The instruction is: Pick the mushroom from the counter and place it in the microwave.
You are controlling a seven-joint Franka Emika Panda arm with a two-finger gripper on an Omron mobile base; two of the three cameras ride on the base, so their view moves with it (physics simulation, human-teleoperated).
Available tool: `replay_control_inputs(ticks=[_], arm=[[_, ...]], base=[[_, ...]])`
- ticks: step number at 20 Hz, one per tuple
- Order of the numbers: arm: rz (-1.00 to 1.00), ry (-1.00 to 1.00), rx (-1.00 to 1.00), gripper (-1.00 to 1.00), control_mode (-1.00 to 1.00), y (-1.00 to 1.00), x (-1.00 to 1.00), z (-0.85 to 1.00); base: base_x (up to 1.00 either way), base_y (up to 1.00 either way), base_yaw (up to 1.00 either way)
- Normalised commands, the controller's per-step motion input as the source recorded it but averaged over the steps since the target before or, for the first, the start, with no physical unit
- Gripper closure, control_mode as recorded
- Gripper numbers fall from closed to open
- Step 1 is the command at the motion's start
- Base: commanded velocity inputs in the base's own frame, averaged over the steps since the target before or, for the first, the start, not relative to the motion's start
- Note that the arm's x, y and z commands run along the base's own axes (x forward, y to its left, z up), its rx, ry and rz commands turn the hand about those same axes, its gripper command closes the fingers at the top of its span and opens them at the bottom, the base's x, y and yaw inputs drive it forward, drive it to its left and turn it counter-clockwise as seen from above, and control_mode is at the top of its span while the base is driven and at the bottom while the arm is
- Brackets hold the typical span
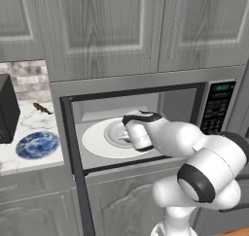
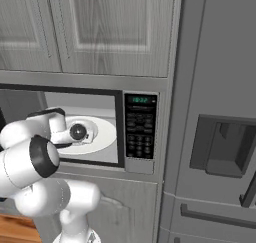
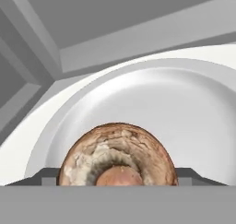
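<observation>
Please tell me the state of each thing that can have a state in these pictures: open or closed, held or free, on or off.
microwave: door open, display lit green.
mushroom: over the white plate, right at the end effector; release cannot be told.
end effector: inside the microwave; open or shut cannot be told.
white plate: inside the microwave.
blue plate: flat on the counter.

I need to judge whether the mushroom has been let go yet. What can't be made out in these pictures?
- Fingertips: in the hand view they cover the mushroom's lower part, so the grip is unclear.
- Contact with the turntable plate: the mushroom's underside is hidden by the fingertips.
- Gripper: in the left base view, the hand's white body hides it inside the microwave.
- In the right base view, the mushroom is behind the arm.
</observation>
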Motion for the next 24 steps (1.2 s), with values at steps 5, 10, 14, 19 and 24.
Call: replay_control_inputs(ticks=[5, 10, 14, 19, 24], arm=[[0.0, -0.01, 0.0, -1.0, -1.0, 0.0, 0.0, 0.2], [0.0, -0.01, 0.0, -1.0, -1.0, 0.01, 0.0, 0.42], [0.0, 0.0, 0.0, -1.0, -1.0, 0.01, -0.02, 0.53], [0.0, 0.0, 0.0, -1.0, -1.0, 0.0, -0.59, 0.6], [0.0, 0.01, 0.0, -1.0, -1.0, 0.0, -1.0, 0.88]], base=[[0.0, 0.0, 0.0], [0.0, 0.0, 0.0], [0.0, 0.0, 0.0], [0.0, 0.0, 0.0], [0.0, 0.0, 0.0]])
